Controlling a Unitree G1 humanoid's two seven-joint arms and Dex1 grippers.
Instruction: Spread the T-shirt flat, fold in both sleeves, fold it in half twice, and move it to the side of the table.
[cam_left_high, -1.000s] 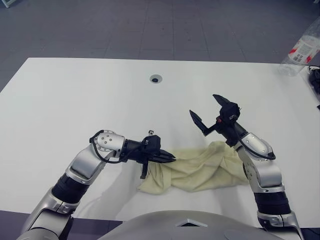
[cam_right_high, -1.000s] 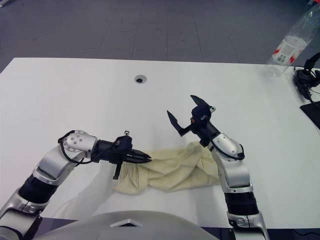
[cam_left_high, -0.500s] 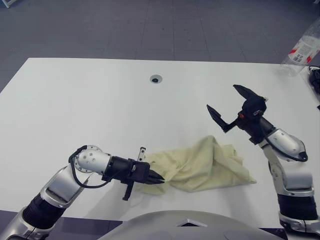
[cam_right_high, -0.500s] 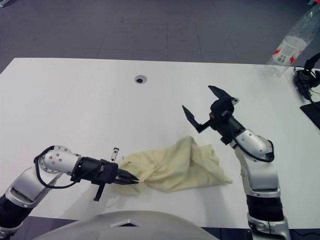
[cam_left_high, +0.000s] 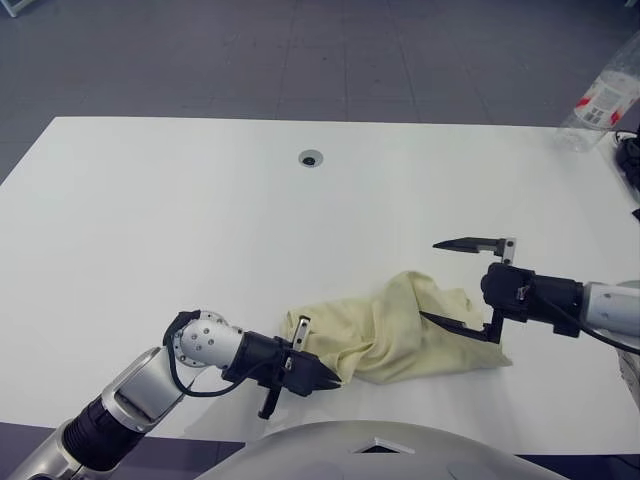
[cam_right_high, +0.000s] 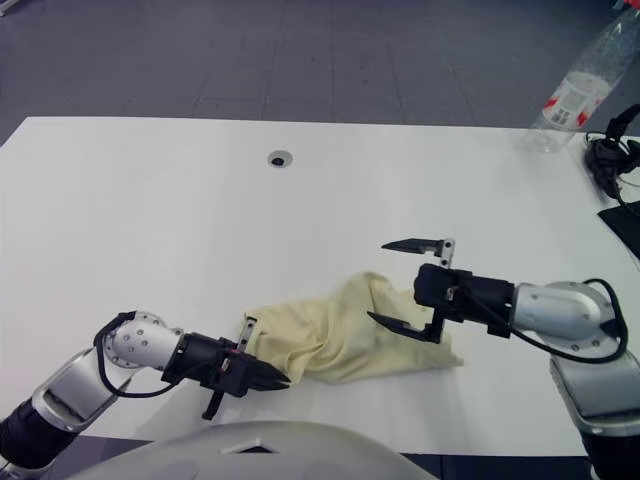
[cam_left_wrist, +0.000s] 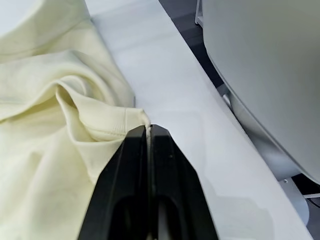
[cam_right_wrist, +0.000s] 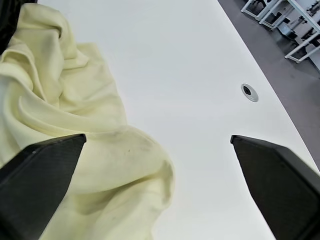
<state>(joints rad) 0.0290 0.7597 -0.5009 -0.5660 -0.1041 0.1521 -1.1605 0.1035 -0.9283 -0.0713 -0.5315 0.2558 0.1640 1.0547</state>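
Lying crumpled near the front edge of the white worktop (cam_left_high: 150, 220), the pale-yellow T-shirt (cam_left_high: 400, 325) forms a low, wrinkled heap. It is bunched into soft folds, with a raised ridge near its middle and no sleeve laid out flat. The left gripper (cam_left_high: 330, 381) lies low at the garment's left end. Its jaws are clenched on a stitched, hemmed edge of the cloth, as the left wrist view shows. The right gripper (cam_left_high: 432, 280) is at the shirt's right end with its jaws released and spread wide, both fingers well above the table, one over the fabric and the other over bare worktop behind it. A round cable port (cam_left_high: 311, 158) sits farther back on the worktop, and a plastic bottle (cam_left_high: 600, 100) stands at the far right corner.
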